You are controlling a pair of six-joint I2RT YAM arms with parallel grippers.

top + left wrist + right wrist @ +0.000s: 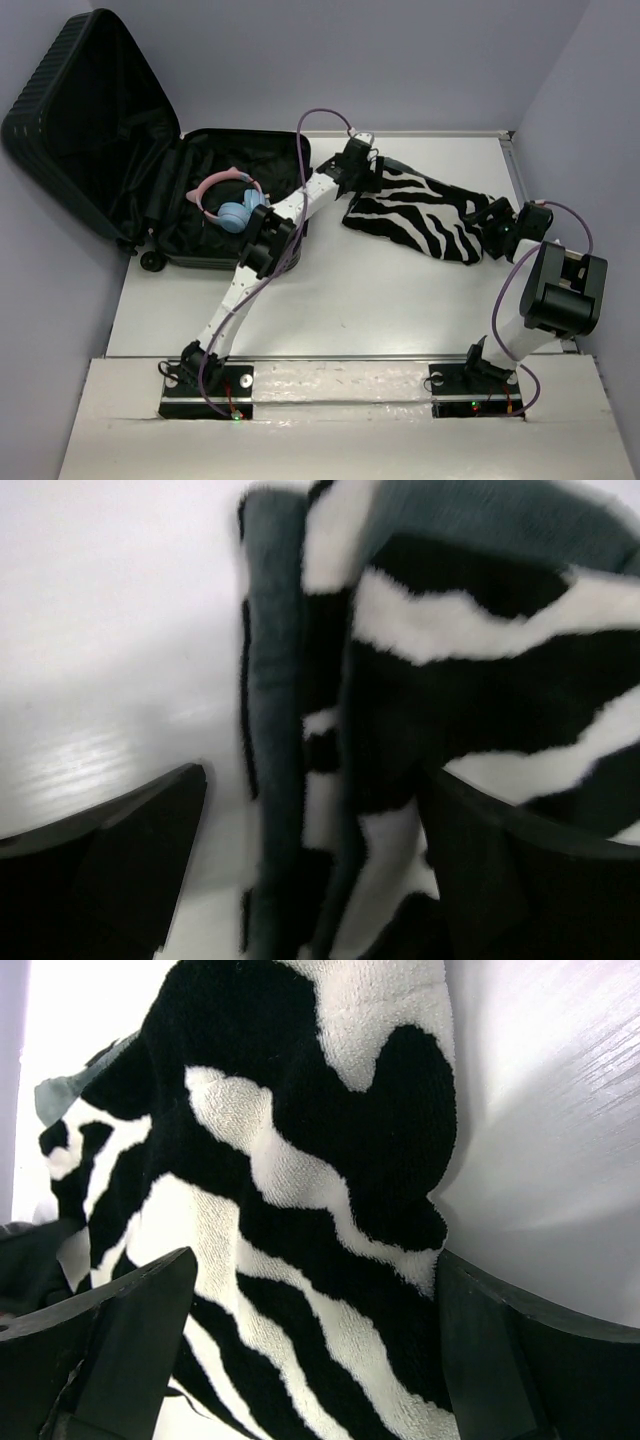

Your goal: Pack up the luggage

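Note:
The luggage [95,120] lies open at the far left, its ribbed lid leaning back and its black-lined base [190,235] flat on the table. A zebra-striped cloth [420,215] lies folded on the table to its right. My left gripper [370,176] stands open over the cloth's left end. In the left wrist view the folded cloth edge [300,730] runs between the wide-apart fingers of that gripper [315,880]. My right gripper [492,222] is open at the cloth's right end, and the striped pile [300,1210] fills the gap between the right gripper's [315,1350] fingers.
Pink and blue headphones [232,205] lie inside the luggage base. The white table [350,310] is bounded by grey walls at the back and on both sides. The left arm's elbow [268,240] hangs over the luggage's near right corner.

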